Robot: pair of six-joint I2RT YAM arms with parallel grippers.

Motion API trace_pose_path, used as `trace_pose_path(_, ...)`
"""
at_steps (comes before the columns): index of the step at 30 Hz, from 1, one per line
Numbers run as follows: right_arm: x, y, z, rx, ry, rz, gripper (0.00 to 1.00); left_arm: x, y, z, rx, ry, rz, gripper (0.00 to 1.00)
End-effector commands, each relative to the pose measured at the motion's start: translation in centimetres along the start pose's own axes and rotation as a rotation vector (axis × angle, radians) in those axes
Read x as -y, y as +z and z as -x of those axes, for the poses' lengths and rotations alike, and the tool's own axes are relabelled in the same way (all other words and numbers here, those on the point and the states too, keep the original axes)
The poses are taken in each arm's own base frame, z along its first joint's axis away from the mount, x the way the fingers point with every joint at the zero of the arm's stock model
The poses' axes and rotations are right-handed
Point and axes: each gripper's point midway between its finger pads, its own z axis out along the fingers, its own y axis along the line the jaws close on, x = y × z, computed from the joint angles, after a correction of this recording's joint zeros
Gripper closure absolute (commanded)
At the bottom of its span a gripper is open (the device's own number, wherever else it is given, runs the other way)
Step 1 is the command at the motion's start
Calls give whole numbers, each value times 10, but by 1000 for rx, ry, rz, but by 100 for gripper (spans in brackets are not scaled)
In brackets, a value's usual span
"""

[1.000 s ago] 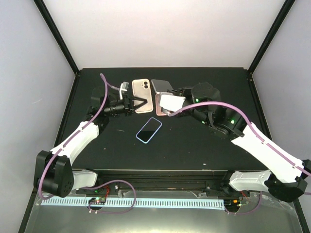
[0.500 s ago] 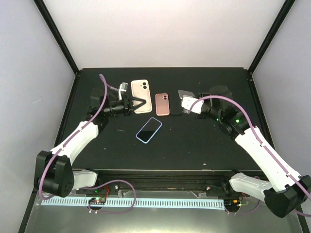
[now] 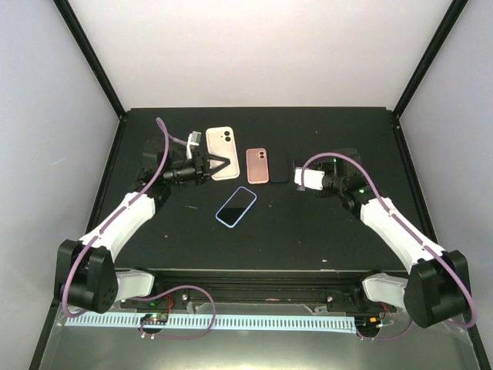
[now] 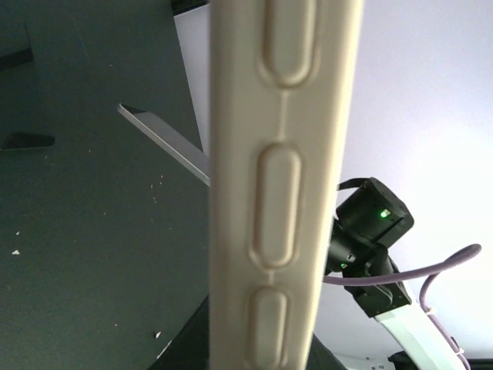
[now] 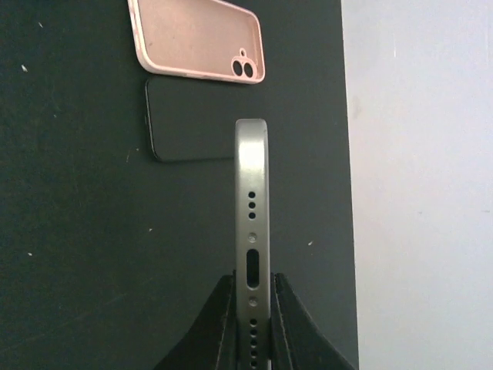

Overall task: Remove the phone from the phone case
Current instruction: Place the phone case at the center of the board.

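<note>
phone (image 5: 252, 193) — in right hand (image 5: 252, 281), now clear of pink case (image 3: 258, 165) | left hand (image 3: 209, 165) grips cream case (image 3: 224, 143)

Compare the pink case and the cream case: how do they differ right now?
Colour: the pink case is salmon, the cream case off-white.
Grip: the cream case is clamped in the left gripper; the pink case lies free on the table.
Neighbours: the pink case lies beside a black phone; the cream case does not.
Shared: both show two camera holes at their far end in the top view.
</note>
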Motion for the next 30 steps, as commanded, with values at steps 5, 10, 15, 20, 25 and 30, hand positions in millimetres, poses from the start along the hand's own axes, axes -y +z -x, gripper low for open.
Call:
trace_pose_path(5, 52, 9, 11, 75, -41, -166, 99, -3, -6, 3, 20, 34, 21, 98)
trace_pose_path(10, 60, 4, 15, 88, -37, -185, 99, -26, -3, 7, 24, 71, 111, 98)
trace_pose_path(15, 66, -9, 22, 108, -26, -193, 99, -61, 9, 19, 6, 58, 197, 98)
trace_pose_path(20, 71, -20, 26, 118, -25, -209, 99, -82, 25, 38, -23, 54, 252, 98)
trace_pose_path(25, 76, -25, 27, 116, -11, -217, 99, -119, 36, 55, -52, 52, 374, 98)
trace_pose_path(30, 76, -27, 28, 117, -7, -214, 99, -150, 52, 70, -92, 46, 425, 98)
